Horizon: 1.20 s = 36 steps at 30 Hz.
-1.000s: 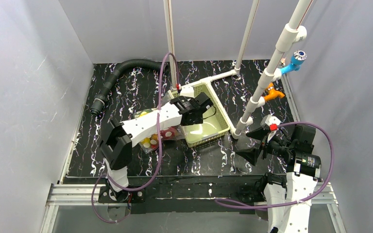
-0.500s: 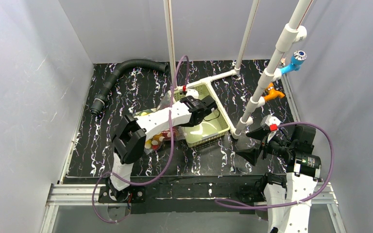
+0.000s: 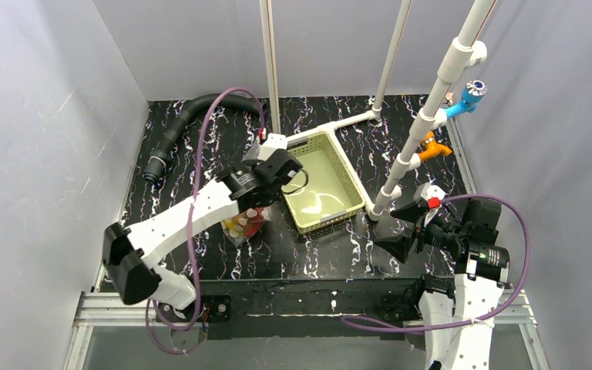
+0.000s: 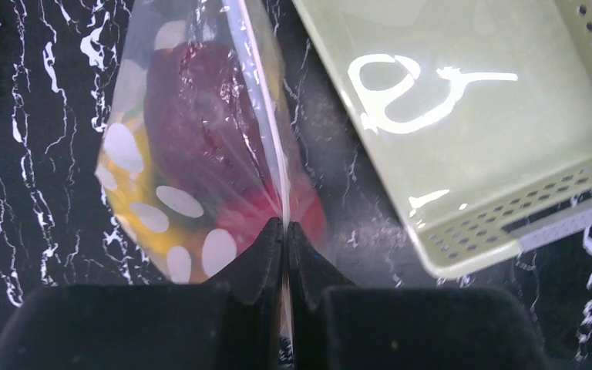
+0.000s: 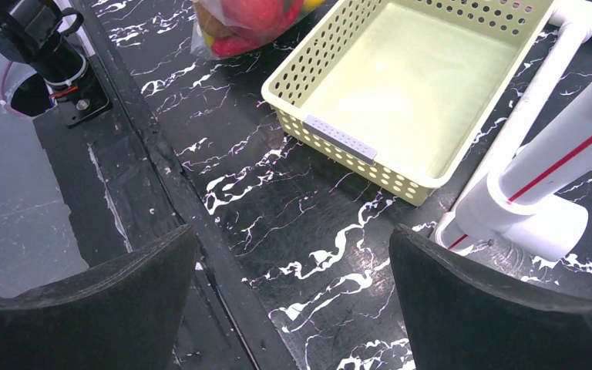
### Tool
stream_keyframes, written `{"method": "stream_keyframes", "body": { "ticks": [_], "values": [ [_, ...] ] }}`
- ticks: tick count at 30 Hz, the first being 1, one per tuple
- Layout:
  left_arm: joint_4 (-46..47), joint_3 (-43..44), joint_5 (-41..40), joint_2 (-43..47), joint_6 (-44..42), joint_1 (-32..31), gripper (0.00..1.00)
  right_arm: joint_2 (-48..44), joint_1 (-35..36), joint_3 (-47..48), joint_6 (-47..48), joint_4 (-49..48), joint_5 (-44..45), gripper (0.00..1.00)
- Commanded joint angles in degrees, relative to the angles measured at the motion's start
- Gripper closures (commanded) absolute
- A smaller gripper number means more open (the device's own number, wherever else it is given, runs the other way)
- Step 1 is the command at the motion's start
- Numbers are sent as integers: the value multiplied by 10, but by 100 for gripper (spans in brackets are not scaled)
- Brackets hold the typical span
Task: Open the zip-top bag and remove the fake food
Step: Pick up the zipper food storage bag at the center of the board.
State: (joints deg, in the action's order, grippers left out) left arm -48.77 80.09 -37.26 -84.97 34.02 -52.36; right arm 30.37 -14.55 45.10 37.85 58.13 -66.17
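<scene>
Left gripper [image 4: 285, 231] pinched tight on an edge of the clear, white-dotted zip-top bag [image 4: 200, 154], with the glossy plastic fake food [image 4: 193, 116] inside. The bag sits just left of the pale green slotted plastic basket [image 4: 470, 154], mid-table [image 3: 354, 247]. Right gripper [image 5: 293, 239] spread wide, holding nothing, by the table's front right corner.

From above, the left arm [image 3: 193, 216] covers the side of the zip-top bag [image 3: 244, 227] toward the far edge of the worktop [image 3: 200, 142], so its zip is unseen. In the left wrist view the bag runs off the top edge, its film disappears between the left fingers [image 4: 258, 258], and the fake food [image 4: 200, 131] is only a blur of dark red, yellow and red.
</scene>
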Motion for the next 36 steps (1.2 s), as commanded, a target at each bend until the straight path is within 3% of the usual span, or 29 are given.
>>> {"method": "stream_keyframes", "body": {
  "ticks": [1,9,10,12,18,25,36],
  "values": [
    [58,-74,57,102,-109,23,100,3,1,12,23,9,-3,0],
    [66,-112,148,214,-204,67,100,25,5,45,116,85,-32,1],
    [59,-111,155,221,-212,72,100,29,5,50,134,55,-37,0],
    [48,-109,165,229,-229,78,100,37,7,58,176,127,-43,0],
    [19,-101,184,248,-255,83,100,64,12,67,299,207,-47,0],
    [5,-103,235,289,-261,84,100,83,35,72,346,236,-48,0],
    [-31,-127,283,328,-239,86,100,118,134,78,347,231,7,0]
  ]
}}
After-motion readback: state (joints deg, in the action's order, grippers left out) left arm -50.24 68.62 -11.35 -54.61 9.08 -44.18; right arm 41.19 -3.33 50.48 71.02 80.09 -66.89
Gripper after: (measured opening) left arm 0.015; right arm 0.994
